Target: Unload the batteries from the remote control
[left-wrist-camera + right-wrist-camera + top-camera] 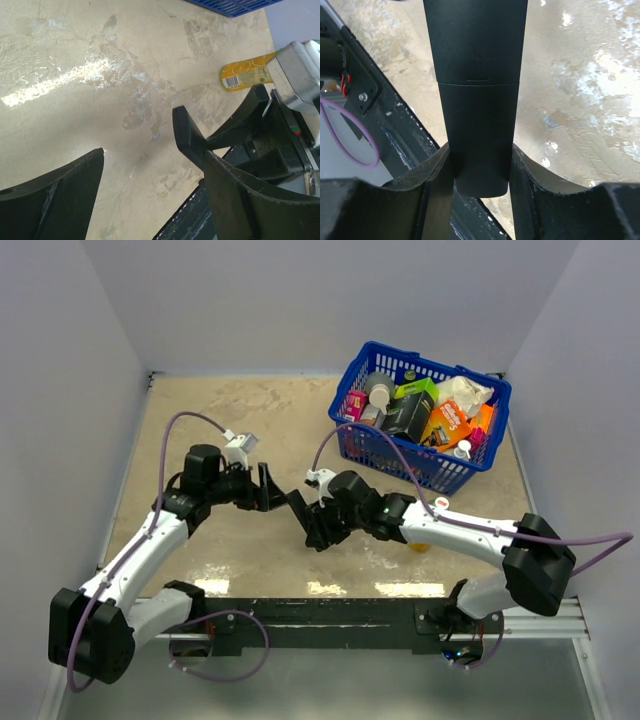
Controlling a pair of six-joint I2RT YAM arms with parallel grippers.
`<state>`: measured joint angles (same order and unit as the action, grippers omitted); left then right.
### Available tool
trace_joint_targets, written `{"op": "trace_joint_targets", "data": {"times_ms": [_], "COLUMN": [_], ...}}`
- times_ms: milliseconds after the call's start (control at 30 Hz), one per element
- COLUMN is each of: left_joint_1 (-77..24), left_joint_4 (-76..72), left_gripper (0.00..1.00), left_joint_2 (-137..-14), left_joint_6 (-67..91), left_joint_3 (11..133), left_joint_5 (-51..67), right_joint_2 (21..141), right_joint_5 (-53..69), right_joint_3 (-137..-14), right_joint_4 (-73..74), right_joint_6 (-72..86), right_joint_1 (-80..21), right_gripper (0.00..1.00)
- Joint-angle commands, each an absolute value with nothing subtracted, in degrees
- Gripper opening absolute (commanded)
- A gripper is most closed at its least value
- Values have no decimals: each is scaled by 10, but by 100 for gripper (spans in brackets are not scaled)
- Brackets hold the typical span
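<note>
Crowding a single blue basket (430,468) at 1 o'clock on the worktop (250,410) are at least seven goods: a grey bottle (378,390), a green box (417,390), a black box (407,415), an orange packet (447,423), a crumpled white bag (465,392), a pink pack (355,403) and a small white-capped bottle (462,450). They are packed too tightly for a firmer count.

Two arms meet near the worktop's centre. The one remote control (477,65) is there, lifted off the surface. The right end effector (480,155) is clamped on one end of it, a finger on each long edge. The face turned to the right wrist camera carries a cross seam with a small notch, possibly the edge of a cover. The remote's free end points toward 10 o'clock, where the left end effector (274,490) hangs with its fingers spread wide, holding nothing. In the left wrist view that free end sits just beside one finger.

One yellow can or bottle, printed with orange slices and a barcode, lies flat at 4 o'clock from the remote, partly under the right arm. Two purple cables are in view, one per arm. The right one (360,430) loops across the basket's near wall.
</note>
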<state>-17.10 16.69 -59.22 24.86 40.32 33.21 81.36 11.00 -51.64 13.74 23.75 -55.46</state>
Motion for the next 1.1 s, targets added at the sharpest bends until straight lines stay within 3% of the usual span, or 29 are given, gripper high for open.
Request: {"op": "trace_joint_targets", "data": {"times_ms": [0,133,367,400,533,633,933,1067], "left_joint_1": [-183,-195,-209,-209,-209,-209,-209,-208], "left_joint_4": [85,67,62,60,70,93,106,120], "left_gripper": [83,81,63,60,29,20,18,25], "left_joint_2": [-606,-627,-651,-653,-664,-678,-712,-726], "left_joint_6": [270,275,273,276,265,252,264,256], "left_joint_3": [384,374,361,359,366,377,402,419], "left_joint_5": [337,340,346,350,357,349,361,355], "right_joint_2": [806,817,817,818,817,811,779,767], "right_joint_5": [101,91,91,91,95,98,112,112], "right_joint_3": [-543,-543,-535,-534,-527,-515,-476,-465], "right_joint_4": [133,133,121,120,114,107,94,94], "right_joint_6": [237,243,250,249,247,247,232,226], "right_joint_1": [-570,-582,-586,-586,-586,-586,-586,-586], "right_gripper": [9,8,7,7,7,6,6,7]}}
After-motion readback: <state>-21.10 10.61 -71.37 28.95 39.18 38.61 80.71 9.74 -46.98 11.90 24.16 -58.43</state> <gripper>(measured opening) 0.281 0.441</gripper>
